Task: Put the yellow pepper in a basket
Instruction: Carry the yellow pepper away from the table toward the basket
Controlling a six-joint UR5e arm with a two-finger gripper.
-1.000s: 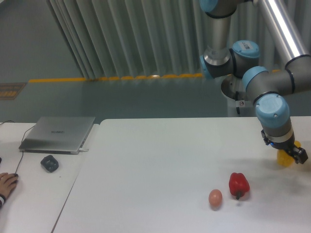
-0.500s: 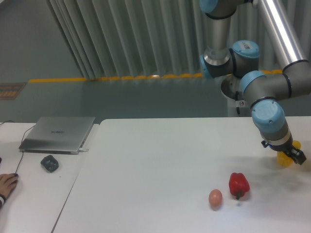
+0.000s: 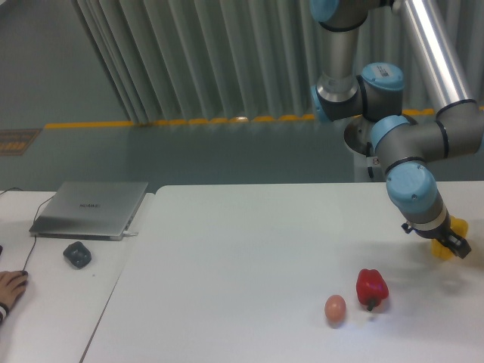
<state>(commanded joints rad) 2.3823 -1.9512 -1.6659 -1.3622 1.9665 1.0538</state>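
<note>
Egg: a tan egg lay closest to the front edge of the white surface, toward the right, in the same spot as in both earlier frames.
Red pepper: the red pepper sat just beside the egg on its right and a little farther back, not touching it; it had not moved either.
Hand: a person's hand rested at the left front edge of the neighbouring grey surface, unchanged.
Mouse: a dark mouse lay farther back on that grey surface, in front of the laptop.
Yellow pepper: the yellow pepper was at the right edge of the white surface, behind and to the right of the red pepper and well apart from it; it sat in the same place as a second earlier and still rested on the surface.
Pincer: the pincer was open above the yellow pepper, its dark fingers partly covering the fruit; since the earlier frames it had come down and drawn slightly left together with the blue wrist joint.
Open room: the wide middle and left of the white surface lay bare between the pepper pair and the seam with the grey surface.
Laptop: a closed silver laptop rested at the back of the grey surface, unmoved.
Arm: the grey and blue arm stood behind the far right corner of the white surface.
Backdrop: a ribbed wall and a yellow floor line ran beyond the far edge.
</note>
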